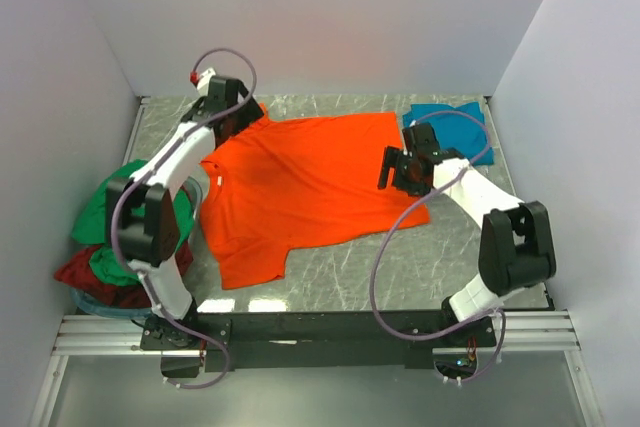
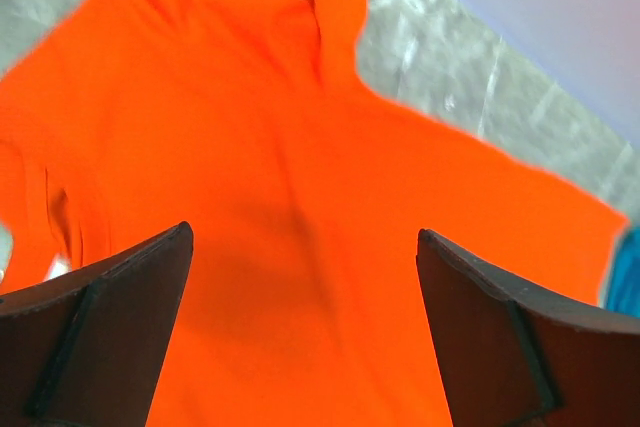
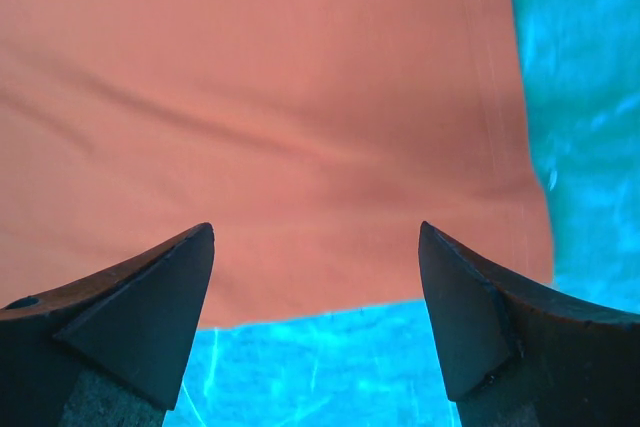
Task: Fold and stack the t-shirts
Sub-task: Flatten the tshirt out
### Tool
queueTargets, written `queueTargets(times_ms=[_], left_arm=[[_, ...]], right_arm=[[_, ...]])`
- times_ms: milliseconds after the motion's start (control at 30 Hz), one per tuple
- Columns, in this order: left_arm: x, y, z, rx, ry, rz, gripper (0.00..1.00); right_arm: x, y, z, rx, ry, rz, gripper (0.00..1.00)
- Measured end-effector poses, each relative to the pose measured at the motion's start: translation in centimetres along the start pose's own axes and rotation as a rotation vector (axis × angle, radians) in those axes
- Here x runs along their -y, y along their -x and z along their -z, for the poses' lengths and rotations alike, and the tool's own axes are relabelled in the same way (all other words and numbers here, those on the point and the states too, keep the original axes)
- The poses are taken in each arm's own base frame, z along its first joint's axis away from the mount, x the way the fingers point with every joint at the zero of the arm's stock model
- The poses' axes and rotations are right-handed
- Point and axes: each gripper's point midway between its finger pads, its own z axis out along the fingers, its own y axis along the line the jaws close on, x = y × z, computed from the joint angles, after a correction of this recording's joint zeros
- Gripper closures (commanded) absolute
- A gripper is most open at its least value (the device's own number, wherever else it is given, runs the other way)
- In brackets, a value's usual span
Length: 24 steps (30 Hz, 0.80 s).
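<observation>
The orange t-shirt (image 1: 300, 192) lay spread flat across the middle of the tabletop (image 1: 400, 267), collar toward the left of the top view and hem toward the right. A teal t-shirt (image 1: 450, 122) lay folded at the upper right. A green t-shirt (image 1: 100, 215) and a dark red t-shirt (image 1: 85, 272) sat heaped at the left edge.

The left jaws stood wide apart and empty over the upper-left sleeve. The right jaws were also apart and empty, above the hem at the right.

We judged the fold not yet begun. Several things could go wrong from here:
- If the right jaws closed short of the hem, they would catch nothing, or only a pucker.
- If one side lifted before the other, the cloth would skew and bunch.
- A wide sweep by the right arm (image 1: 465, 187) could snag the teal t-shirt just beside it and spoil that fold.
</observation>
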Motion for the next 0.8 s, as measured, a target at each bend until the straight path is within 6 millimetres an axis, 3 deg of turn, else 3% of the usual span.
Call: queueTargets(times_ms=[67, 133, 300, 400, 500, 600, 800], left_arm=[[-0.2, -1.4, 2.0, -0.01, -0.022, -0.001, 0.01], [-1.2, -4.0, 3.6, -0.052, -0.024, -0.009, 0.01], [-5.3, -13.3, 7.3, -0.205, 0.0, -0.055, 0.01], [-7.9, -17.5, 9.7, -0.275, 0.016, -0.073, 0.0], [-10.0, -19.8, 11.7, -0.308, 0.008, -0.052, 0.01], [-11.9, -21.7, 13.1, -0.333, 0.001, -0.012, 0.01], [-14.6, -24.3, 13.7, -0.375, 0.05, 0.029, 0.01]], right_arm=[[0.4, -1.2, 0.4, 0.0, -0.002, -0.012, 0.11], [1.3, -2.7, 0.4, -0.013, -0.023, -0.032, 0.11], [4.6, -6.8, 0.3, -0.071, -0.112, -0.104, 0.12], [7.0, -8.2, 0.3, -0.091, -0.145, -0.187, 0.14], [8.2, -8.7, 0.5, -0.09, -0.154, -0.238, 0.15], [7.8, -8.4, 0.4, -0.078, -0.13, -0.246, 0.2], [7.3, -8.1, -0.6, -0.076, -0.11, -0.273, 0.33]])
